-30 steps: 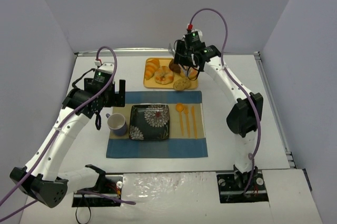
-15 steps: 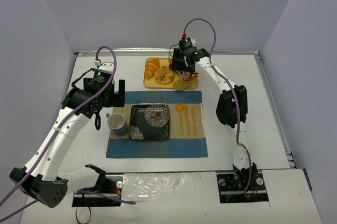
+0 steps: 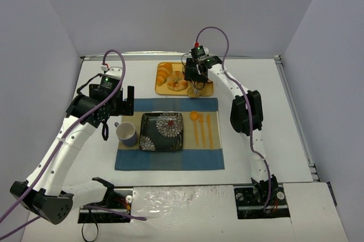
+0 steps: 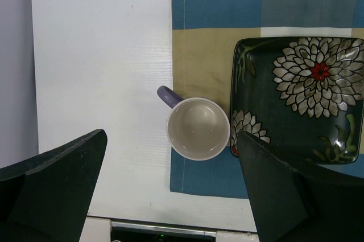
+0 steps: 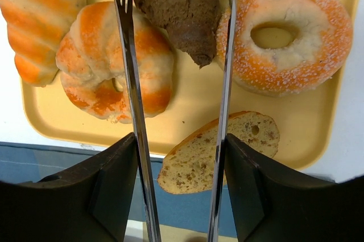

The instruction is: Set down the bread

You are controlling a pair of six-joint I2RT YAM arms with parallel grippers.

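My right arm has edged a little further in, and the right gripper (image 5: 179, 196) now hangs over the yellow tray (image 5: 187, 99). Its fingers pinch metal tongs (image 5: 129, 54), blades apart. Between the blade tips lies the dark croissant (image 5: 182, 8), and closer to the fingers the seeded bread slice (image 5: 227, 139). Nothing is lifted yet, and squeezing looks next. The left gripper (image 4: 170, 156) gapes wide over the mug (image 4: 198, 128).

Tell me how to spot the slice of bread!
On the table's far side sits a yellow tray, behind the blue placemat. The slice of bread lies at the tray's near edge, poking over it towards the placemat, under the tongs. It is the only flat, cut piece, pale with specks, unlike the donut and striped rolls.
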